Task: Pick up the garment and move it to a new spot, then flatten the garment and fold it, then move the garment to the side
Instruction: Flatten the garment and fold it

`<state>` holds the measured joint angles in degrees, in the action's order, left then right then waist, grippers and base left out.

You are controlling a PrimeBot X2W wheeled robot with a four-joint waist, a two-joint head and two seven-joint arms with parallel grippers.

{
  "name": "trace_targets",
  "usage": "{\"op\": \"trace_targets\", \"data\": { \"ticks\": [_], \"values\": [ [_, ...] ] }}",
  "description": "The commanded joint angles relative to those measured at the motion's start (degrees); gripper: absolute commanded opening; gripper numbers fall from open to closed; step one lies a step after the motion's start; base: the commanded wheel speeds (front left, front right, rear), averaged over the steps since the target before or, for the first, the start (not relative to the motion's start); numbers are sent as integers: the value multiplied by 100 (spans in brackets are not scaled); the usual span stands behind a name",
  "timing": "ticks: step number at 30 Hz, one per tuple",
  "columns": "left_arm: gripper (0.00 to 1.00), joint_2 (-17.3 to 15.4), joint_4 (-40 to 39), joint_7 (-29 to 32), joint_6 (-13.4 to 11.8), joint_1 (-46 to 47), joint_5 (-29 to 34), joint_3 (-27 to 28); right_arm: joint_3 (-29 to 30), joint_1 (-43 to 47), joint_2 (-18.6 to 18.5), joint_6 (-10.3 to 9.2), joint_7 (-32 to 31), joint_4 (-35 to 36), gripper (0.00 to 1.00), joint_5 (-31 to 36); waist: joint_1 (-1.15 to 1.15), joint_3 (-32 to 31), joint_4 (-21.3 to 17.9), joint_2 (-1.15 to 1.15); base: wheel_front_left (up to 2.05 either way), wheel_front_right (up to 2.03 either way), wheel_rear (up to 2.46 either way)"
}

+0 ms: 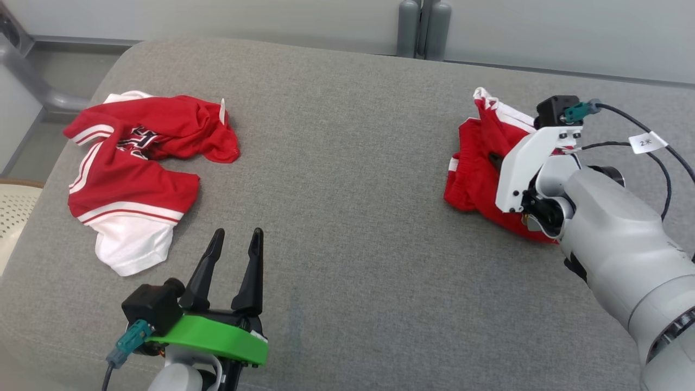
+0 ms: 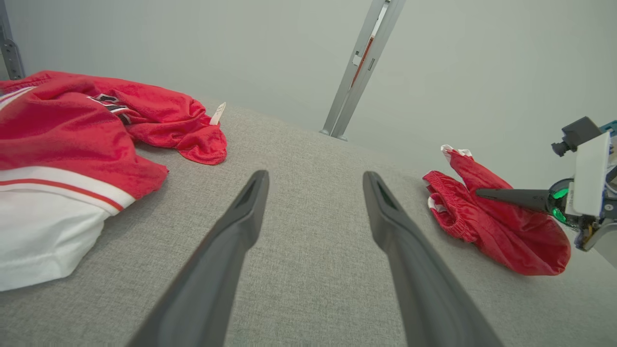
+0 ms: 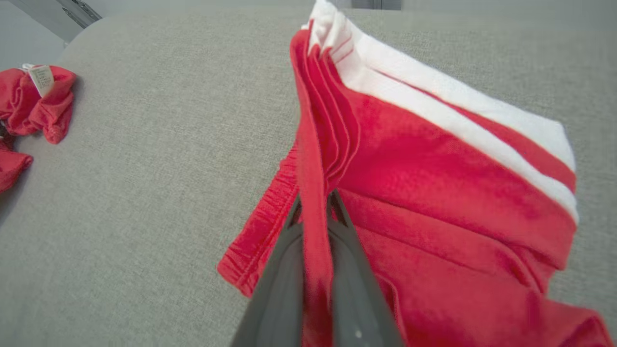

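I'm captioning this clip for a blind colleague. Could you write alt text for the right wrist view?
The right gripper is shut on a raised fold of the red shorts, which have white side stripes and lie on a grey fabric surface. A second red garment with a white tag sits at the far left edge.

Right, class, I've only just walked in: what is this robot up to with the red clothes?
The robot's right tool is shut on a pinched fold of the red shorts, which sit bunched on the right side of the grey cushion. The left tool is open and holds nothing; it is over bare cushion, apart from both garments. A red and white jersey lies crumpled on the left. Nothing is flattened or folded yet.
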<state>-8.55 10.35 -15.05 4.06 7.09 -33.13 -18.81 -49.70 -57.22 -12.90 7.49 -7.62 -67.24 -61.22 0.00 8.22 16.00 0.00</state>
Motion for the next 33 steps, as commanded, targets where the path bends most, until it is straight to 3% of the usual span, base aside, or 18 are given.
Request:
{"op": "trace_targets", "data": {
  "ticks": [1,2,3,4,11,18,22,30,32,33],
  "values": [
    [100,18,21,-16,35,104,38,32,-49,-71,11,0,47,-88,0,71,0,87,67,0,0,0,0],
    [100,28,28,-16,39,99,43,61,-70,-76,65,0,76,-125,31,84,0,89,51,0,0,0,0],
    [100,34,37,-16,42,90,42,86,-85,-77,105,0,94,-135,45,89,0,86,31,0,0,0,0],
    [100,43,47,-16,52,80,51,113,-111,-64,144,0,136,-132,100,100,0,73,0,0,0,0,0],
    [100,70,-46,-16,82,-72,188,304,-186,109,19,0,719,493,100,11,0,-177,-286,0,0,0,0],
    [100,113,-272,-16,66,-324,423,537,-91,215,-703,0,1759,1089,100,95,0,-347,-490,0,0,0,0],
    [100,161,-323,-15,99,-337,556,556,-19,312,-1063,0,2055,863,100,264,0,-304,-440,0,0,0,0],
    [100,257,-301,-10,159,-204,727,575,109,465,-1016,0,2155,79,100,365,0,-62,-130,0,0,0,0],
    [100,271,-261,-10,192,-159,746,556,98,517,-912,0,2115,-108,36,382,0,-31,-33,0,0,0,0],
    [100,280,-245,-10,196,-132,754,563,107,548,-856,0,2092,-171,0,346,0,-21,16,0,0,0,0]
  ]
}}
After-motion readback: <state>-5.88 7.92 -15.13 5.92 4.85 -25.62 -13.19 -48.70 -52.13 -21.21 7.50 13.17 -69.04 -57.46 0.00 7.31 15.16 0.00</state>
